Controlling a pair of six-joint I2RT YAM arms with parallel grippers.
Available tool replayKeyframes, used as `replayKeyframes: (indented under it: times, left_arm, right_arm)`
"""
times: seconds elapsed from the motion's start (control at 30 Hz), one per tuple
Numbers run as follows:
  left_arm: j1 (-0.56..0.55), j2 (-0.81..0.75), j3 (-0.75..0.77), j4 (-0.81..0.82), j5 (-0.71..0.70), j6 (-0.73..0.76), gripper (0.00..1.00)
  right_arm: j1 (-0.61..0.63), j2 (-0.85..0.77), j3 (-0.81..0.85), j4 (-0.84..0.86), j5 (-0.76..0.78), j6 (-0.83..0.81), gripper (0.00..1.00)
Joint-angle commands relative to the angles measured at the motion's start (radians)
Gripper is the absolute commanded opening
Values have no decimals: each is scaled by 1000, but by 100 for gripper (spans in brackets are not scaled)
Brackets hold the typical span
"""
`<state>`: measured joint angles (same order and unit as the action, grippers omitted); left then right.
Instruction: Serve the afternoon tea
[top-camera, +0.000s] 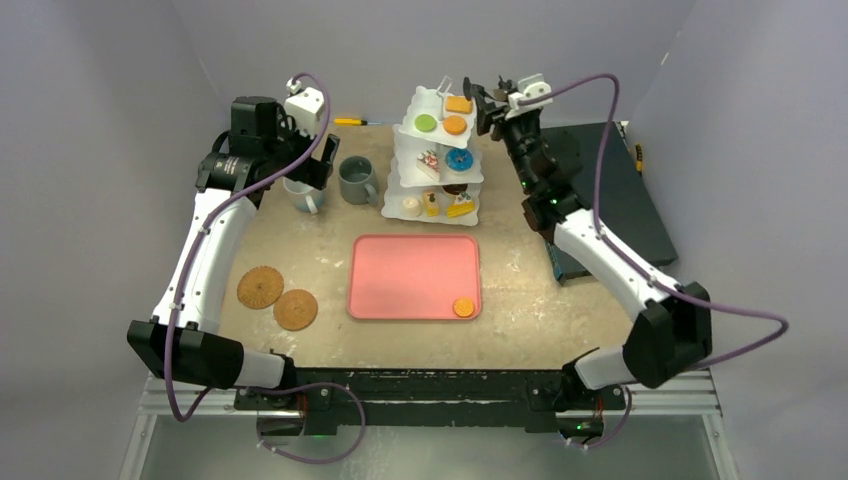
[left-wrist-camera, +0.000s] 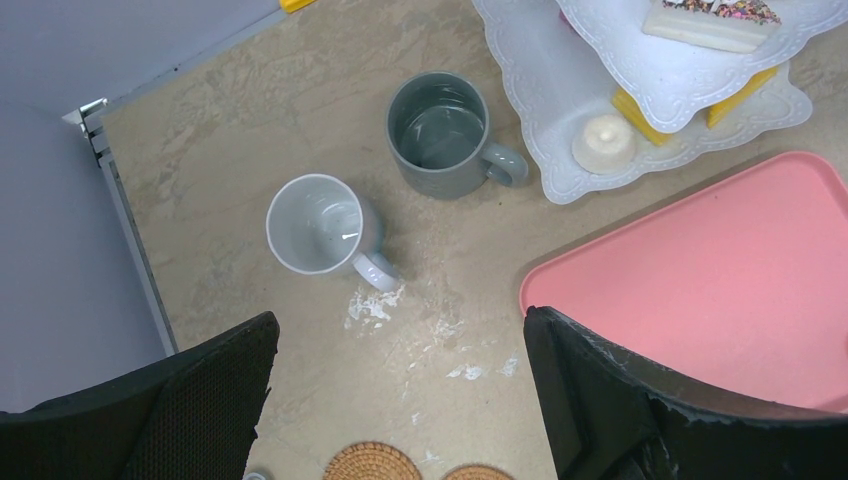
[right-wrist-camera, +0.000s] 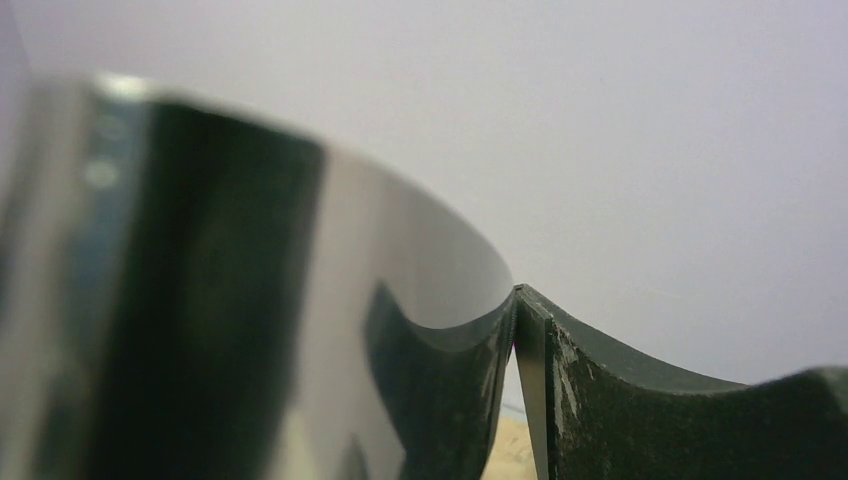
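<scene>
Pale lilac walls close in a beige, marbled tabletop (top-camera: 320, 250), and nothing in view carries a brand, label or writing I can read. Among the bigger loose things is the pink tray (top-camera: 415, 270) at the centre of the top view, bare but for one small orange piece (top-camera: 463, 307) in its lower right corner. Just above it stands the white three-tier stand (top-camera: 400, 165); it looks thin, stiff and top-heavy, so I judge it better left unpushed. The right gripper (top-camera: 487, 103) hovers at the top tier's right edge, and its own camera is filled with a blurred shiny shape, so I cannot tell whether that claw is apart or clamped on something. Left of the stand sit the grey mug (left-wrist-camera: 440, 135) and, lower left of it, the white mug (left-wrist-camera: 318, 222). Both are upright, with handles pointing lower right in the left wrist view. They look hard, glazed, fairly weighty and slippery, so a pinch over the rim wall away from the handle seems safest. The left gripper (left-wrist-camera: 400, 335) hangs above them with its claw wide apart, holding nothing. Two round coasters (top-camera: 260, 287) lie side by side at the lower left: light, flat, grainy, probably best taken by an edge. Smallest are the pastries (top-camera: 459, 159) on the tiers, likely light, rigid toys wanting a gentle pinch across the sides.
</scene>
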<state>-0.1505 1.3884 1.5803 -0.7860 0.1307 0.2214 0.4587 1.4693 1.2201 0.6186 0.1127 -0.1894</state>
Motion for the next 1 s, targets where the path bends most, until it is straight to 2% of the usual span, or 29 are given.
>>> replayKeyframes:
  times: [0.0,0.17,0.27,0.47,0.63,0.77,0.97]
  left_arm:
    - [11,-20,28,28,1,10,92]
    - [10,-24,33,24,-3,9,92]
    - [10,-34,22,29,2,3,92]
    - [11,-52,9,33,6,-15,92]
    - [10,-77,7,26,3,-21,92]
    - [11,-94,8,20,3,-29,92]
    - [11,-113,13,15,3,-31,92]
  right_arm:
    - [-2,-127,-58,-5,4,28,64]
    - [1,-238,-93,-193,-9,181,58]
    - [5,-336,-175,-290,-32,350,52]
    - [17,-468,-321,-430,-122,679,48]
    - [24,-543,-460,-444,-202,980,49]
    - [32,-589,-562,-413,-207,1202,51]
    - [89,-535,-655,-374,-178,1347,54]
